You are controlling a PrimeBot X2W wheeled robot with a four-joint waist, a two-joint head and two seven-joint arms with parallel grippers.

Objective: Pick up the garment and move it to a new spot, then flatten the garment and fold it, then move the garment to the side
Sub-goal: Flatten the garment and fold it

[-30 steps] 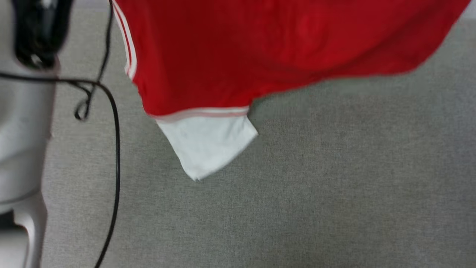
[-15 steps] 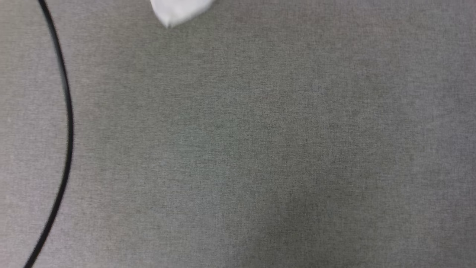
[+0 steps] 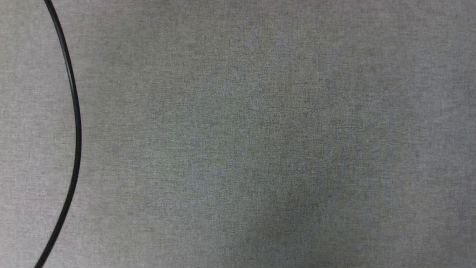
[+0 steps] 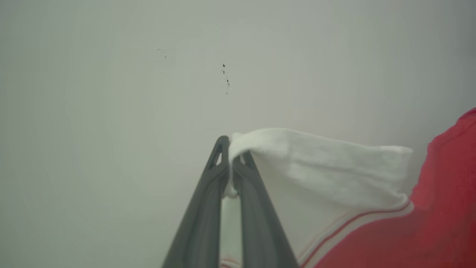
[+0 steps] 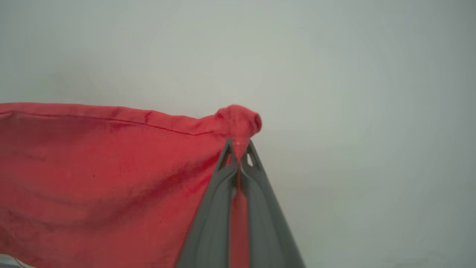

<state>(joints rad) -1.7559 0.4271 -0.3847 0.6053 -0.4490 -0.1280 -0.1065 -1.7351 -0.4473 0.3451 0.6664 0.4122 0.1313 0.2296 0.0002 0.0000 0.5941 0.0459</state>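
Observation:
In the left wrist view my left gripper (image 4: 231, 149) is shut on the white sleeve edge of the garment (image 4: 327, 175); the sleeve drapes to the right, with striped trim and red body cloth at the lower right. In the right wrist view my right gripper (image 5: 238, 150) is shut on a bunched red hem corner of the garment (image 5: 111, 167), whose red cloth stretches away to the left. Both grips are held up in front of a plain pale wall.
The head view looks down on a grey fabric-covered surface (image 3: 260, 141). A black cable (image 3: 76, 123) curves down its left side. A pale wall (image 4: 111, 93) with a few small dark specks stands behind the left gripper.
The head view has swung downward: the red garment and white sleeve slid out of its top edge, and the pale arm at left went out of frame. Only the cable stays.

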